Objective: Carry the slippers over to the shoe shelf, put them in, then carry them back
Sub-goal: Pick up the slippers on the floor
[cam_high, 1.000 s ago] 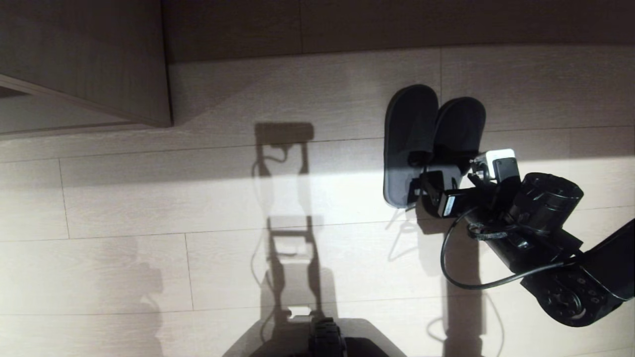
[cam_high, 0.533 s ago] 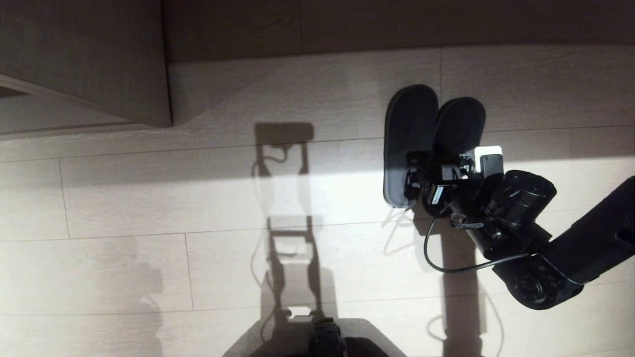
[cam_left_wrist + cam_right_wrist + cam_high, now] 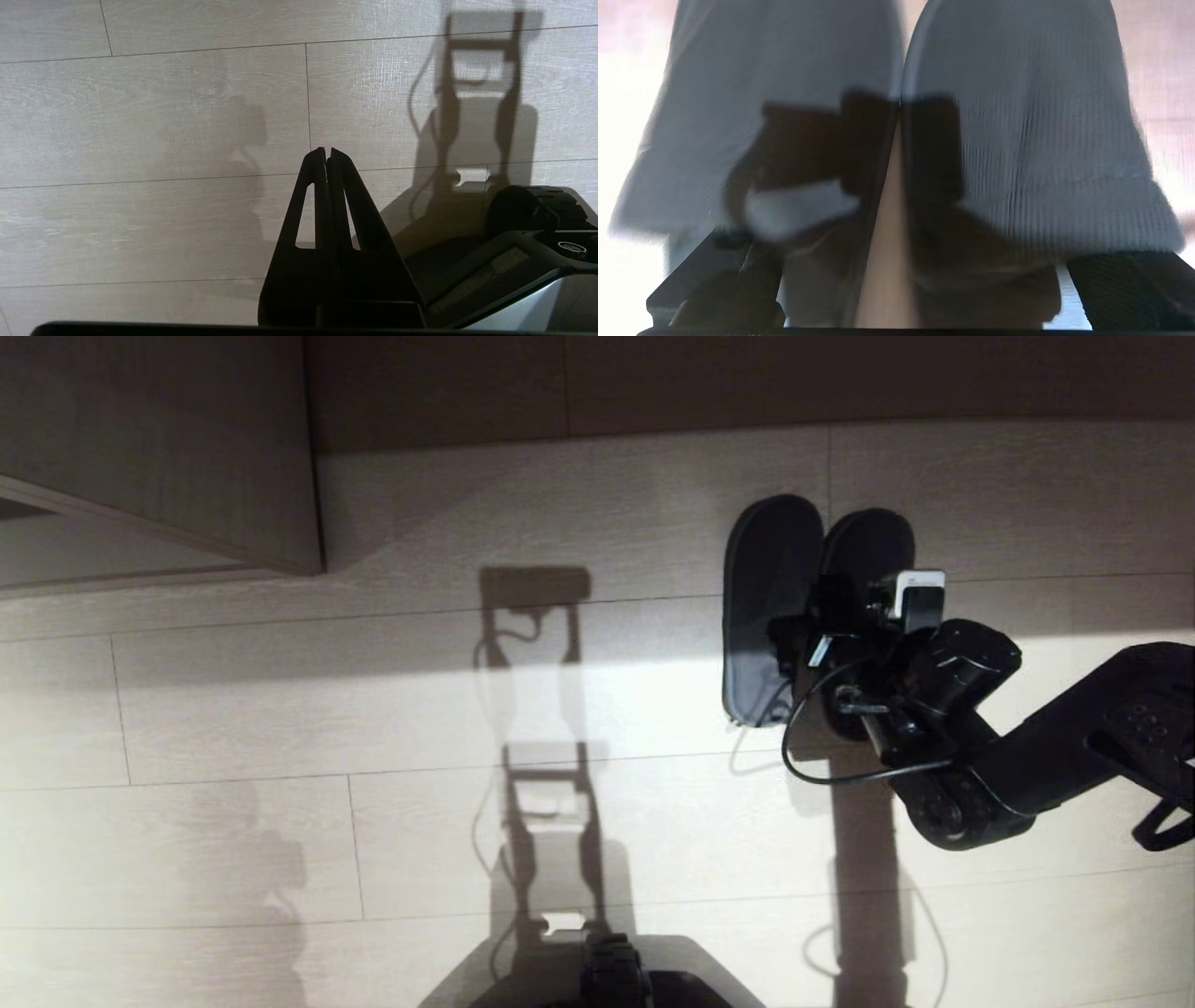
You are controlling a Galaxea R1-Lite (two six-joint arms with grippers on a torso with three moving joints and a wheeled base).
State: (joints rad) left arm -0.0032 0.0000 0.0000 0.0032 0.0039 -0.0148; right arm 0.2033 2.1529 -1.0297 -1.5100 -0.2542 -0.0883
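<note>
Your right gripper [image 3: 810,616] hangs spread over the slippers [image 3: 775,569] (side by side on the floor [image 3: 280,728]), fingers apparently straddling their inner edges, nothing gripped.

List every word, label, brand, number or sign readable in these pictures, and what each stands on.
No text can be read in any view.
A small pale sticker near the right end effector: too small to read.
The slippers: plain, no logo or lettering shows.
The left end effector and the floor: no markings.
</note>
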